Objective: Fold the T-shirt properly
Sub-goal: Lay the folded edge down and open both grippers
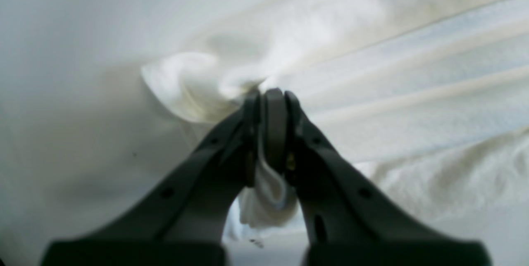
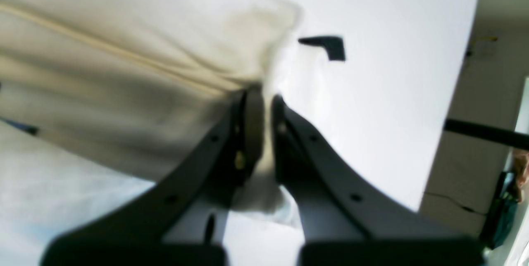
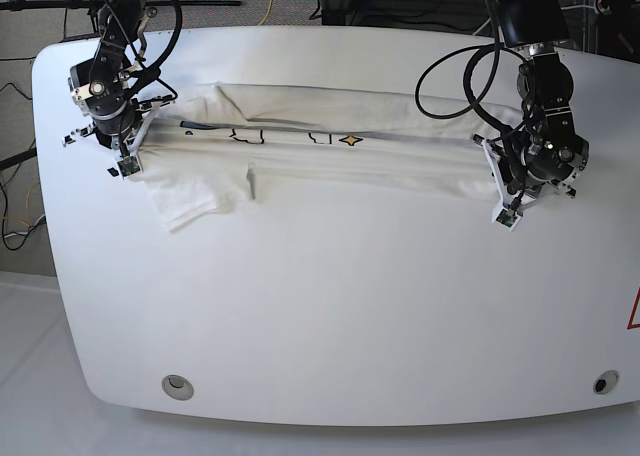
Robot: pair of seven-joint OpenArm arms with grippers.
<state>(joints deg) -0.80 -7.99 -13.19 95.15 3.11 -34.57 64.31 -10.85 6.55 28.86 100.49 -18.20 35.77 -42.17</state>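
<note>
- The white bench [image 3: 330, 316] fills most of the base view, with a rounded outline. The near half is bare, so I judge there is plenty of room to bring cloth toward the front edge.
- The T-shirt [image 3: 320, 156] lies across the far half as a long, narrow band, stretched between my two arms. Part of its print and a yellow star [image 3: 349, 140] show along the upper layer, and one sleeve [image 3: 195, 198] spills out toward the front near my right arm.
- I hold it taut from both ends, probably to keep the fold line straight and the layers from bunching.
- My left gripper [image 1: 270, 92] has its fingers pressed together on a gathered tuft of cloth, and pleats run away from the pinch.
- My right gripper [image 2: 262, 92] likewise pinches a bunched edge of the shirt, close to the bench's side edge, so there is little room outward there.
- A small dark mark [image 2: 326, 46] sits on the bench just beyond that pinch.
</note>
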